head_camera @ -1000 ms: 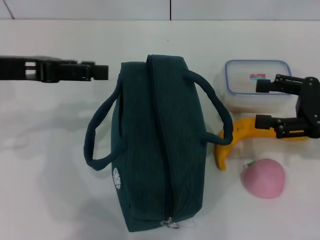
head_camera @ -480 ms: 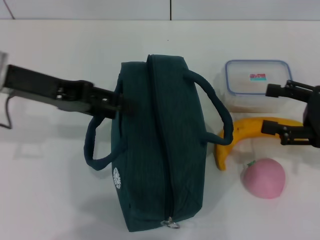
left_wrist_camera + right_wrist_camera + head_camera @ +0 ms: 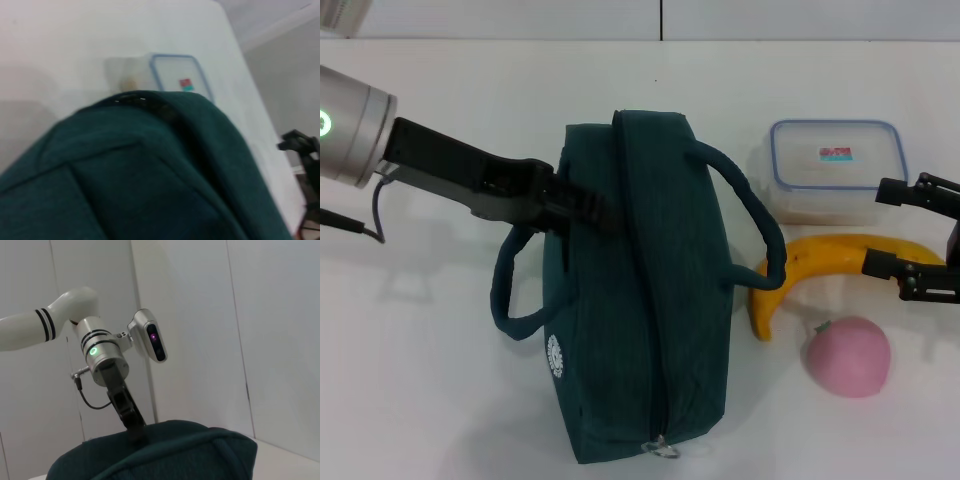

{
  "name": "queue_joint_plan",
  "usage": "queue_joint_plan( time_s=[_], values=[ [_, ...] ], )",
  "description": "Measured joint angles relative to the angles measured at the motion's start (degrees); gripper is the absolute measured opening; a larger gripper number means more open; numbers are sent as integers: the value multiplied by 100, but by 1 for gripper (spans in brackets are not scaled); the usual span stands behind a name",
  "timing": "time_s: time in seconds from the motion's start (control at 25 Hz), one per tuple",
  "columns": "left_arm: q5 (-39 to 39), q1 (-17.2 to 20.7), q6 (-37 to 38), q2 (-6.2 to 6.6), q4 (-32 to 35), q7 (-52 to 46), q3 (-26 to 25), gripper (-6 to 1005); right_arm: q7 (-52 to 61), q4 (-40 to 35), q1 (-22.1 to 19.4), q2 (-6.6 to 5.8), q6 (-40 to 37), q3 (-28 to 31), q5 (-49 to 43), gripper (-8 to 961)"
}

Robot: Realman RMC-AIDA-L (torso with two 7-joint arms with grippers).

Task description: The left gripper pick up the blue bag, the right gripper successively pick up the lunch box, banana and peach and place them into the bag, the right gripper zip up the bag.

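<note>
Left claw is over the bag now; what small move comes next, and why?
Probably ease the left claw down onto the blue bag near its zip seam and grip. Its tips lie over the bag's top by the left handle, nothing lifted yet; right claw waits open beside the banana.

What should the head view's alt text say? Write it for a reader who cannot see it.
The left gripper reaches over the unzipped blue bag lying on a white table. To the bag's right lie a lunch box, a banana and a peach, with the open right gripper beside them.
</note>
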Motion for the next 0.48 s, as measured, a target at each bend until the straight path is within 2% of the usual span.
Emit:
queue_joint_plan(
  time_s=[0.2, 0.48],
  values=[
    [80, -58, -43, 20, -21, 46, -2, 669, -8, 0, -65, 10, 3, -1, 26, 810],
    [85, -141, -35, 55, -377, 21, -2, 512, -11, 0, -146, 28, 5, 136, 43, 804]
  ],
)
